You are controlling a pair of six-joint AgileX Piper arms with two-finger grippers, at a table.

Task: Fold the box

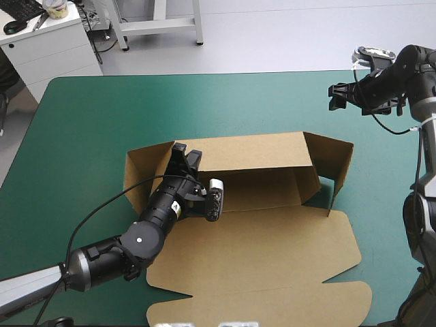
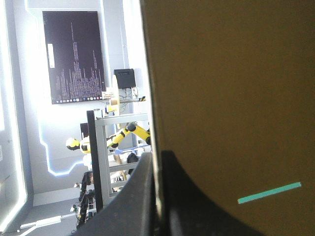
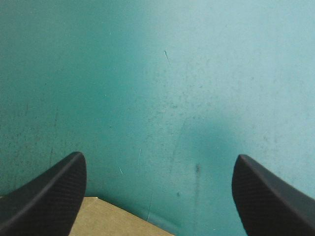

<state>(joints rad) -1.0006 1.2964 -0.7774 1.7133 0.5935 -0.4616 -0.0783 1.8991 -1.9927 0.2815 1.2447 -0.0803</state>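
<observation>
Box (image 1: 272, 252) of brown board sits mid-table, long axis running left to right, back and end walls raised, lid flat toward the near edge. The left gripper (image 1: 187, 155) pinches raised board at the box's far left corner. The right gripper (image 1: 336, 96) hangs spread beyond its far right corner, over the teal-green cover (image 1: 88, 116).

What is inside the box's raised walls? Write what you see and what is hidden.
The left gripper, shut on the box wall near its left corner; otherwise bare brown floor. The arm hides the floor under it.
</observation>
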